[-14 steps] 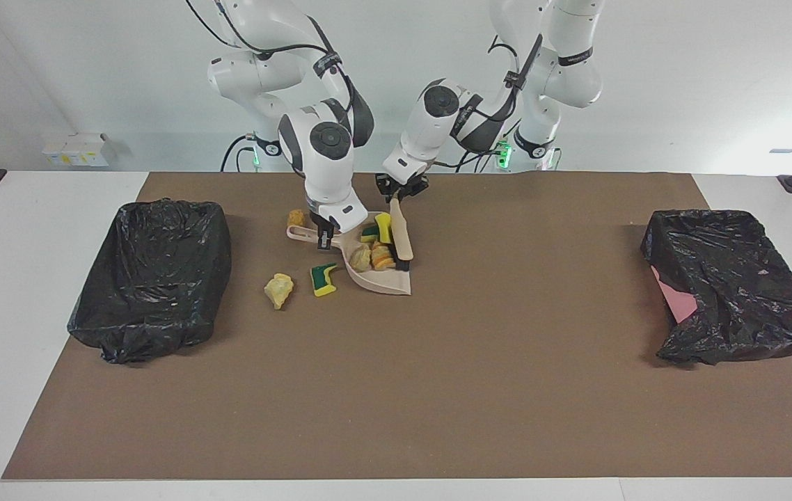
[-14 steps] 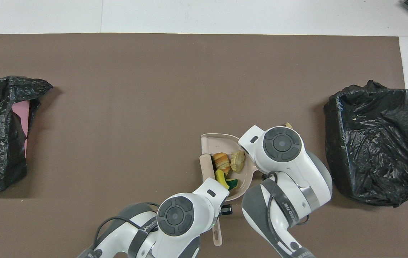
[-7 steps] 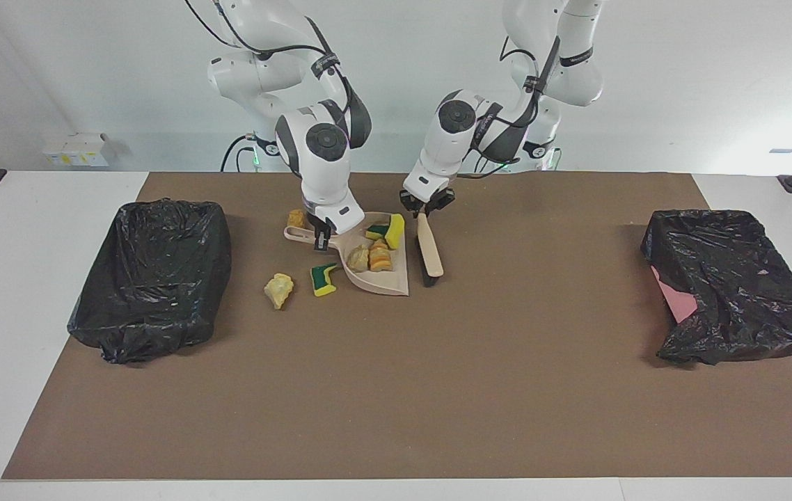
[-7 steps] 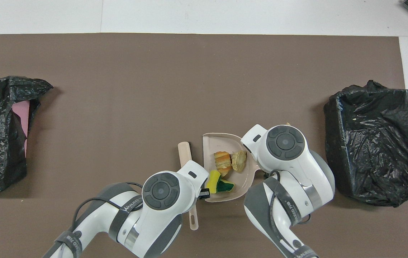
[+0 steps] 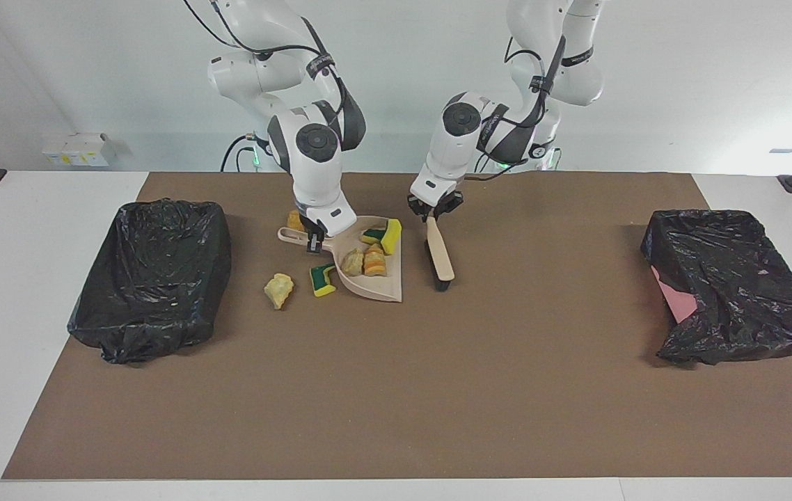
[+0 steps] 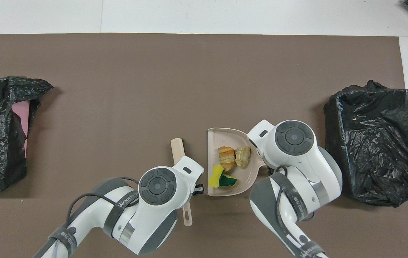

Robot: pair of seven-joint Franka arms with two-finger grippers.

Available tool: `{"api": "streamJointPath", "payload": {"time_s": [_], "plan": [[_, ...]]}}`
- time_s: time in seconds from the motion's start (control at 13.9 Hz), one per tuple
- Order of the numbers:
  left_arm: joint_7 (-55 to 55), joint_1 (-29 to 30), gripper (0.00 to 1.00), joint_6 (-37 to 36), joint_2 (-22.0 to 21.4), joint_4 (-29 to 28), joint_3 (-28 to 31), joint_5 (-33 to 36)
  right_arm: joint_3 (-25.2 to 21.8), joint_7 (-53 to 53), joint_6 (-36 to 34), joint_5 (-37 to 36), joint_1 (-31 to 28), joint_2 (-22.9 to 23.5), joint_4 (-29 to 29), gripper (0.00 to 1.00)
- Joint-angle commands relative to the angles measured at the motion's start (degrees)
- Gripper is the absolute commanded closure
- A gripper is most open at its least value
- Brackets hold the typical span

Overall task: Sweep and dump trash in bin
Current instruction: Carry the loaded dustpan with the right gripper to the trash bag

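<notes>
Gripping the beige plastic dustpan [image 5: 367, 275] by its handle, the right gripper [image 5: 313, 238] carries featherlight, squashy foam scraps [image 5: 364, 261] that could tumble if tipped, while the left gripper [image 5: 433, 211] is clamped on the wooden brush [image 5: 440, 253].

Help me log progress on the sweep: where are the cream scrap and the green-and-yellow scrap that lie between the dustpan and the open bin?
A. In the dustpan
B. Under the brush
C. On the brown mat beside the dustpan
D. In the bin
C: the cream scrap and the green-and-yellow scrap lie on the brown mat, beside the dustpan, outside its rim.
</notes>
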Motion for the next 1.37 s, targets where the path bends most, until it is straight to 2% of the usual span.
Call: {"api": "streamJointPath", "payload": {"time_s": [0.0,0.22,0.43,0.65,0.79,1.01,1.08,1.15,1.23,1.3], "plan": [[-2.5,1.6,1.00,-2.3,-2.3,-0.3,-0.3,3.9,0.4,-2.9,0.5,-0.2,-3.4,-4.1,-0.2,1.00],[-8.2,-1.1,1.00,-2.0,-5.2,-3.4,-0.7,8.2,0.2,-5.5,-0.1,0.1,-7.1,-6.8,0.2,1.00],[-12.8,-5.2,1.00,-1.8,-8.5,-7.4,-1.0,8.3,-0.1,-13.4,-1.9,4.8,-13.5,-9.6,1.2,1.00],[-14.3,-9.0,1.00,-0.6,-12.6,-12.6,-1.0,8.3,-0.8,-19.3,-5.9,4.8,-19.3,-11.3,3.2,1.00],[-14.4,-9.6,1.00,0.0,-14.1,-15.6,-1.1,8.0,-3.3,-24.5,-7.0,4.9,-22.5,-11.7,4.3,1.00],[-13.5,-9.4,1.00,0.9,-13.4,-15.9,-1.1,7.2,-9.3,-34.8,-6.9,5.5,-25.1,-11.5,5.5,1.00],[-13.0,-8.9,0.72,0.9,-13.1,-15.6,-1.1,6.8,-11.0,-38.5,-6.9,5.5,-26.3,-11.4,6.2,1.00],[-12.8,-8.7,0.21,0.8,-12.6,-15.1,-1.0,6.8,-12.1,-42.2,-6.7,5.3,-27.9,-11.1,6.8,1.00],[-12.9,-7.8,0.00,0.3,-12.0,-14.0,-1.0,6.8,-12.8,-45.5,-6.5,4.9,-29.7,-11.0,7.7,1.00],[-12.5,-6.3,0.00,-0.1,-11.6,-12.3,-0.9,6.8,-12.9,-48.5,-5.7,4.3,-31.6,-10.9,7.8,1.00]]}}
